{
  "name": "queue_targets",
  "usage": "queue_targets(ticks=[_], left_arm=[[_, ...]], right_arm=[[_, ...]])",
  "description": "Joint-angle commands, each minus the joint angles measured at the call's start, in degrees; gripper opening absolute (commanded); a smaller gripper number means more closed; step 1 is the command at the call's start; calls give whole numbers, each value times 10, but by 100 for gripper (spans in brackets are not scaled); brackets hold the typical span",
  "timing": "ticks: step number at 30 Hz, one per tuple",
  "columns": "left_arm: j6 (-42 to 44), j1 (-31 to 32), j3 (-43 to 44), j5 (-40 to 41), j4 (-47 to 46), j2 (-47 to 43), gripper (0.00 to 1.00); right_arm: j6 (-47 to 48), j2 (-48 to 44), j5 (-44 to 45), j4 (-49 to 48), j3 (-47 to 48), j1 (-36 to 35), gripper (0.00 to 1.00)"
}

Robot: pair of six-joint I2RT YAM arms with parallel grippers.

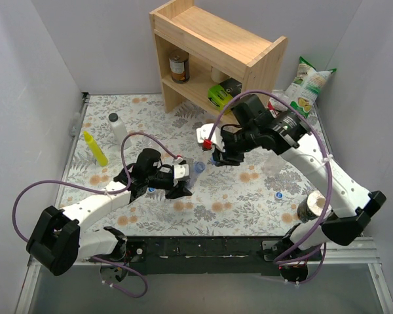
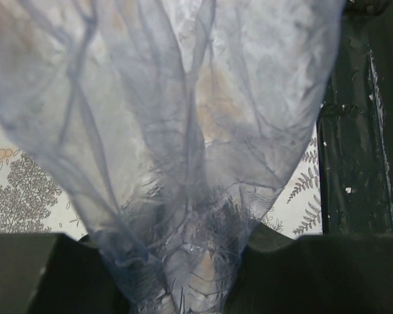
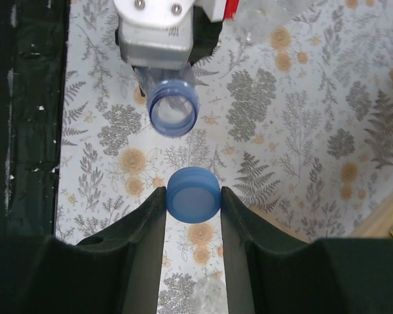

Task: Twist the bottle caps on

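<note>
Floral tabletop (image 1: 249, 196) | left gripper (image 2: 183, 278) clamped 1 clear bottle (image 2: 170, 118), neck aimed right | right gripper (image 3: 192, 193) pinched 1 blue cap (image 3: 192, 196) | cap sat just right of bottle mouth (image 3: 173, 108), facing it, not touching, slightly off-axis

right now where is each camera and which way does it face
top external: above and behind, facing down at the table; left arm and right arm show.
left wrist: looks along the left gripper at the bottle it clamps.
right wrist: looks past the right gripper, shut on a cap, at the bottle's open neck.
shared: both wrists see that bottle.
</note>
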State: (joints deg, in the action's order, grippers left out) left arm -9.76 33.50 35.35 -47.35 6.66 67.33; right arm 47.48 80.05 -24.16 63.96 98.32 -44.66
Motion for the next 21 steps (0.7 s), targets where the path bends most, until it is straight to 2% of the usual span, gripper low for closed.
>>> queue_targets(ticks=[1, 6, 12, 21], left_arm=[[82, 13, -26, -8, -25, -7, 0], [92, 27, -52, 20, -43, -20, 0], [65, 28, -62, 17, -54, -34, 0], [63, 32, -67, 16, -57, -55, 0]], right_arm=[[-3, 64, -9, 72, 78, -44, 33], [31, 93, -3, 104, 117, -84, 34], [67, 84, 21, 110, 93, -136, 34], [36, 71, 93, 61, 58, -181, 34]])
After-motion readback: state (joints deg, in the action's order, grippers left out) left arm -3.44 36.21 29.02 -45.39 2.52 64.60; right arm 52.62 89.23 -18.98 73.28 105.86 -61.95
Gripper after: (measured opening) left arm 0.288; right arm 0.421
